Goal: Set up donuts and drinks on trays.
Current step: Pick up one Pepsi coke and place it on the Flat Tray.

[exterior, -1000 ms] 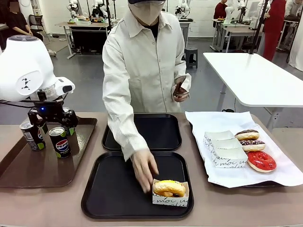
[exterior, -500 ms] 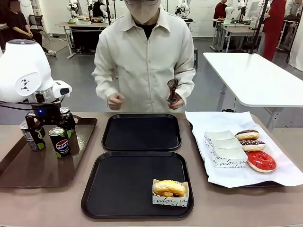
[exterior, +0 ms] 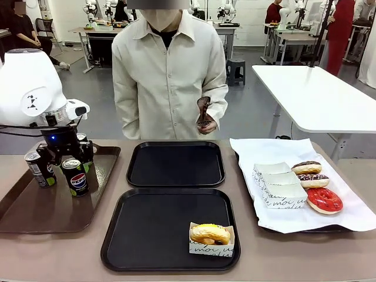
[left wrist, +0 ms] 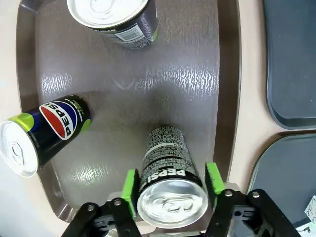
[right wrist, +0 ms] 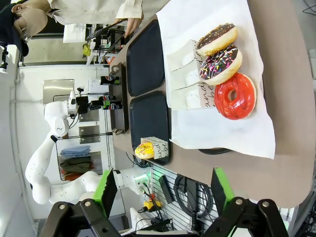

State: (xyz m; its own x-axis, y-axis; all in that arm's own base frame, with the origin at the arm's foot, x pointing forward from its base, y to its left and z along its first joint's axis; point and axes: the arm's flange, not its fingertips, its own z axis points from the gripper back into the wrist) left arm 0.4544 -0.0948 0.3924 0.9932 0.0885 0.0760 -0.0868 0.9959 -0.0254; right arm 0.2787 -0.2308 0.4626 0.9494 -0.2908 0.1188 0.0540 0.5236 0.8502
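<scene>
Fingers (left wrist: 131,186) now closer around can (left wrist: 168,195)

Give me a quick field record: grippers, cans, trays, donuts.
left gripper: pads either side of the upright black Pepsi can on the brown tray; contact unclear
right gripper: open, nothing between the fingers
same tray: Pepsi-logo can, green-marked can
near black tray: yellow donut in its sleeve
far black tray: no donut or can
remaining donuts: three, on the white paper
</scene>
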